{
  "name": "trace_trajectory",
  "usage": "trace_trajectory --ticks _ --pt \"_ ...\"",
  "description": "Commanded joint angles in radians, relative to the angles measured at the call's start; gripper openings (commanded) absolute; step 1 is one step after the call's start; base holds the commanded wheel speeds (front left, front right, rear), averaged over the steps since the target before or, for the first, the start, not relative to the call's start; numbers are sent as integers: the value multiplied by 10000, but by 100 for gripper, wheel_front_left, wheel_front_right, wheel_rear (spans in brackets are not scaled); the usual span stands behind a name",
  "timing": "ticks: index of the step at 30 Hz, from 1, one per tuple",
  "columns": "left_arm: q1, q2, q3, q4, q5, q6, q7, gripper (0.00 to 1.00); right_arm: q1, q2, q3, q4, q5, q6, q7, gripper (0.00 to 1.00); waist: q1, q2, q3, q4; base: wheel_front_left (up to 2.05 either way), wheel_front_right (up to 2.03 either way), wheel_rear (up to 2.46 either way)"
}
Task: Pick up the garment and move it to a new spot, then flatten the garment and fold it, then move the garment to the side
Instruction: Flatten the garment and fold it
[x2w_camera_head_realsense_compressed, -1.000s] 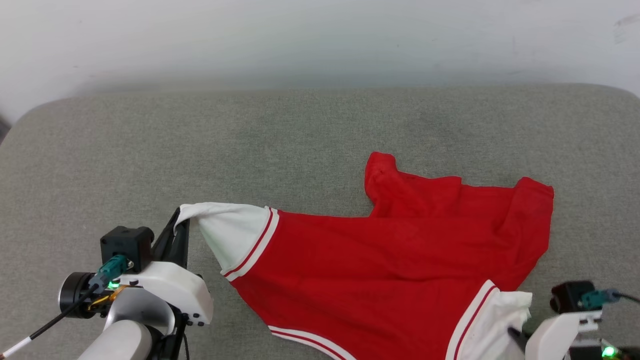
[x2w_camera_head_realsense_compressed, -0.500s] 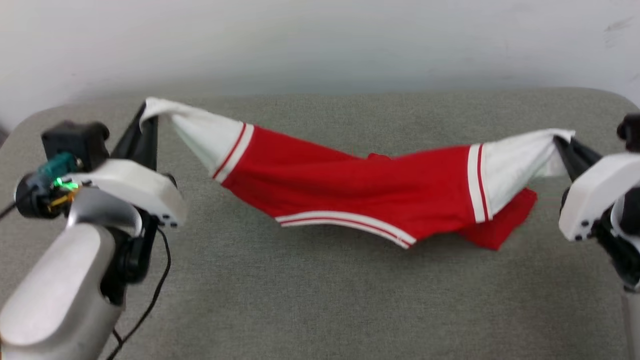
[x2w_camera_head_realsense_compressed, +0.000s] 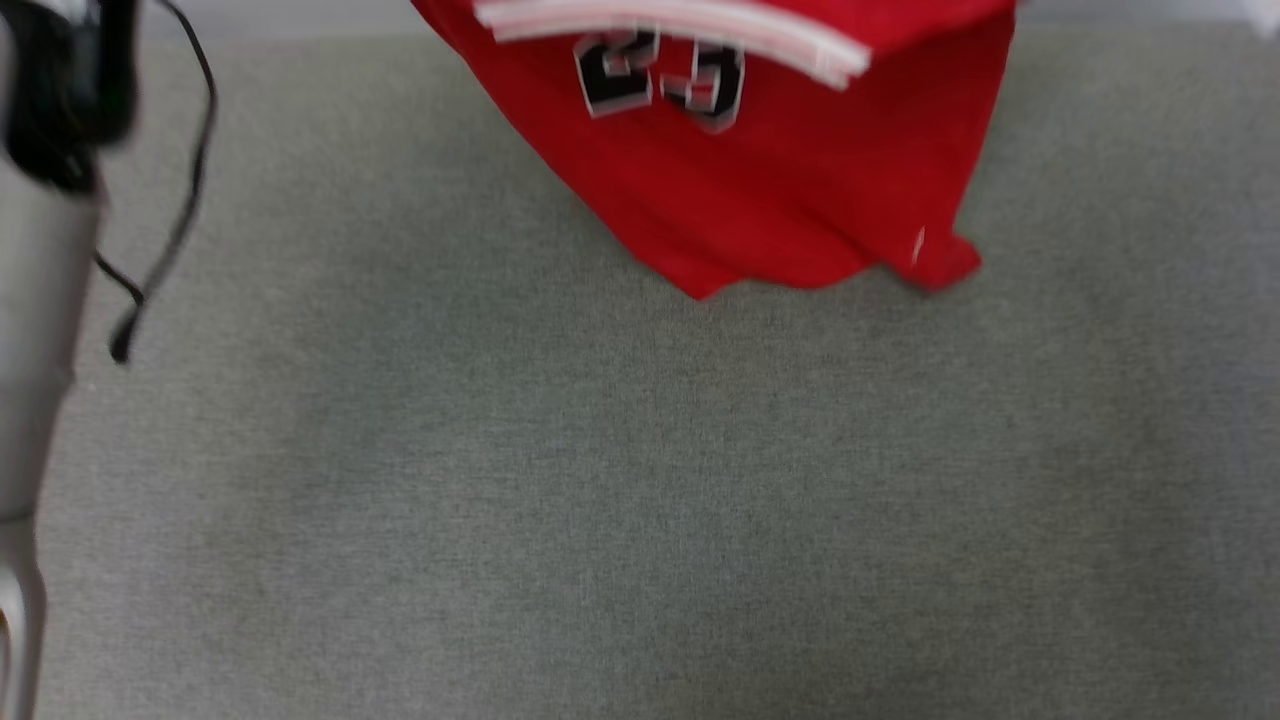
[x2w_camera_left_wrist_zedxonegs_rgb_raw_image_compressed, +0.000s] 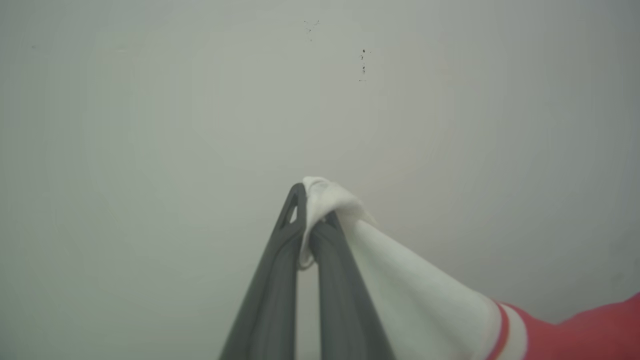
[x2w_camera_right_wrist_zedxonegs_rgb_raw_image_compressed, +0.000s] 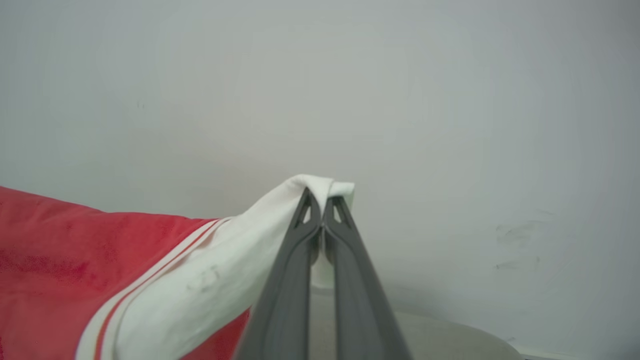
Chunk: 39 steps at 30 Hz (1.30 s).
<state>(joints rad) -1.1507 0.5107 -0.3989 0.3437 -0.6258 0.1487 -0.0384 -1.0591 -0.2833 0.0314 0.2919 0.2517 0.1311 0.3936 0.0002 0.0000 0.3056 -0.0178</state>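
The garment (x2w_camera_head_realsense_compressed: 760, 170), a red jersey with a black number 23 and striped trim, hangs in the air at the top of the head view, its lower hem dangling just over the grey surface. In the left wrist view my left gripper (x2w_camera_left_wrist_zedxonegs_rgb_raw_image_compressed: 311, 210) is shut on the tip of one white sleeve (x2w_camera_left_wrist_zedxonegs_rgb_raw_image_compressed: 400, 285). My right gripper (x2w_camera_right_wrist_zedxonegs_rgb_raw_image_compressed: 320, 210) is shut on the other white sleeve (x2w_camera_right_wrist_zedxonegs_rgb_raw_image_compressed: 210, 280) in the right wrist view, with red cloth (x2w_camera_right_wrist_zedxonegs_rgb_raw_image_compressed: 55, 270) trailing to its left. Both grippers point toward a pale wall.
A wide grey padded surface (x2w_camera_head_realsense_compressed: 640, 500) spreads below the hanging cloth. My left arm's pale forearm (x2w_camera_head_realsense_compressed: 30, 350) and a black cable (x2w_camera_head_realsense_compressed: 170, 200) stand at the left edge of the head view. The pale wall (x2w_camera_left_wrist_zedxonegs_rgb_raw_image_compressed: 200, 100) is close behind.
Both grippers have lifted the garment by its sleeves from the surface up high. The head camera has tilted down, and the number 23 has come into sight.
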Motion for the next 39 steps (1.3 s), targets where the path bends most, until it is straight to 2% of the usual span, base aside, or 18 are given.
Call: trace_trajectory --ticks 1,11,20,30,35,39 --pt "-311 -67 38 124 58 -35 -70 0 -347 -79 39 122 -74 -7 -115 0 -2 0 664 7 0 0 0" --pt "-3819 -258 94 2148 525 -645 -846 0 -4141 45 568 2200 -338 -7 -1978 0 -2 0 2109 -152 0 0 0" --pt "-4918 -564 -272 3753 793 -1027 -1124 0 -5571 294 1072 3786 -449 -7 -3105 0 -2 0 2857 -162 0 0 0" --pt "-4370 -1396 -315 5906 268 -1594 -1696 0 -5465 835 1807 6151 -32 -7 -3890 0 -2 0 3126 -88 0 0 0" --pt "-3345 -1861 -146 6890 -251 -2107 -1969 0 -4516 960 2216 7159 305 -7 -4234 0 -2 0 2575 14 0 0 0" --pt "-2084 -2023 3 7439 -678 -2444 -2110 0 -3028 1081 2548 7544 843 -7 -4702 0 -2 0 1772 38 0 0 0"
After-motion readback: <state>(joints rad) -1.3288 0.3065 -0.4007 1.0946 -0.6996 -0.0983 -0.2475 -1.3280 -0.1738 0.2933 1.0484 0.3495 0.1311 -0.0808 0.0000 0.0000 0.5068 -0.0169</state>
